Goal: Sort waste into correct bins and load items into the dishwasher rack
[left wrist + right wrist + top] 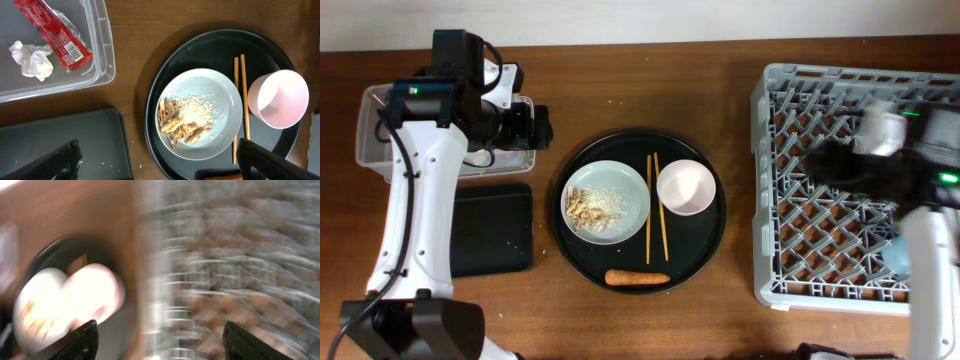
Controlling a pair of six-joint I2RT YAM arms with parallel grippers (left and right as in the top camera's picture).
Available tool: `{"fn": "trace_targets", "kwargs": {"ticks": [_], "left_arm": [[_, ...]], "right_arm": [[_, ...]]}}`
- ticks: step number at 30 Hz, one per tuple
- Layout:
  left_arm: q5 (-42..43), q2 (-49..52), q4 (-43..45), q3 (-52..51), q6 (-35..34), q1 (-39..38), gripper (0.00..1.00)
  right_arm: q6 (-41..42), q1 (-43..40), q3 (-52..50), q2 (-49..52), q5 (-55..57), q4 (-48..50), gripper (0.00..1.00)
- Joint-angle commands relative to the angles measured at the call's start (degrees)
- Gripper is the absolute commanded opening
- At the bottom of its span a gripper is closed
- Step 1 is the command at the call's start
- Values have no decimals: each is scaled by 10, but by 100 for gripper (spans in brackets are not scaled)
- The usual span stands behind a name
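The red wrapper and the white scrap lie in the clear tub. The pale plate with food scraps, the chopsticks, the white-pink bowl and the orange carrot sit on the round black tray. My left gripper is open and empty, above the gap between the flat black tray and the plate. My right gripper is open, empty and motion-blurred above the grey rack's left part. A light-blue shape, maybe the cup, sits in the rack.
The clear tub stands at the back left with the flat black tray in front of it. The rack fills the right side of the wooden table. The left arm's white links run down the left edge.
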Motion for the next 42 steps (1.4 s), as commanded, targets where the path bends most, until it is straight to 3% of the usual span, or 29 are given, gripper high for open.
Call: {"fn": "trace_targets", "kwargs": {"ticks": [1,4,5,9,16,17,18,20,22,24,25,30,31,38,40,41,42], "left_arm": [[-2,-6,1,2,0,3,99],[-2,-6,1,2,0,3,99],[-2,-6,1,2,0,3,99],[-2,-6,0,2,0,3,99],[-2,-6,-1,2,0,3,99],[-2,-6,-1,2,0,3,99],[-2,-6,-3,2,0,3,99],[-2,-6,-3,2,0,3,99],[-2,-6,-3,2,0,3,99],[-2,-6,-3,2,0,3,99],[-2,-6,-3,2,0,3,99],[-2,-6,-3,2,0,3,99],[-2,-6,-3,2,0,3,99],[-2,-6,-3,2,0,3,99],[-2,-6,-3,2,0,3,99],[-2,-6,-3,2,0,3,99],[-2,-6,-3,2,0,3,99]], "right_arm": [[-29,152,6,30,54,47,78],[-5,285,6,149,124,121,71],[0,303,6,195,124,140,65],[38,308,6,303,130,165,60],[42,308,-18,308,139,161,29],[42,308,-18,308,139,161,23],[53,308,-18,308,137,161,6],[48,306,-6,294,140,153,4],[29,273,73,233,173,103,4],[-35,242,149,179,259,78,4],[-60,213,187,146,432,84,4],[0,118,193,174,879,108,4],[8,97,193,191,915,113,4],[56,69,193,214,772,81,4],[58,15,193,214,606,72,5],[57,-15,193,214,526,72,11],[57,-72,193,214,393,78,30]]}}
